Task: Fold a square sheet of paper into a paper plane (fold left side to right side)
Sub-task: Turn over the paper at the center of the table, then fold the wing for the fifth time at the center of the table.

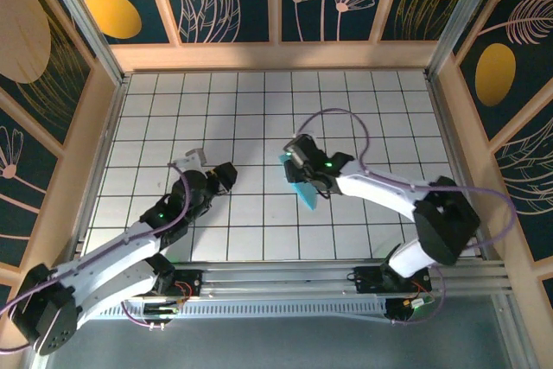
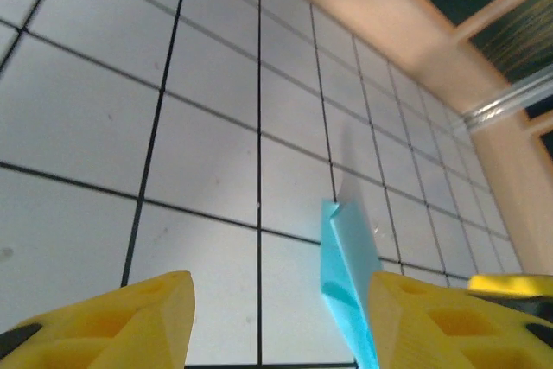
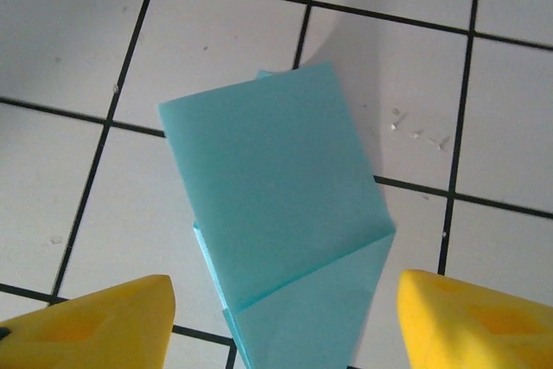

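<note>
Near the centre of the counter point(image 1: 259, 110), the right hand point(image 1: 292, 168) hovered open, fingers straddling the folded square sheet of paper point(image 1: 304, 189). At its 9 o'clock, the left hand point(image 1: 227, 174) gaped open towards it.

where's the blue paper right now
The folded light-blue paper is just right of centre over the gridded table in the top view, under the right gripper, between its open jaws in the right wrist view.

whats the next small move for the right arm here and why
Probably ease the right gripper back from the folded light-blue paper: its jaws stand open with the paper between them, ungripped, and the left gripper sits open beside it.
</note>
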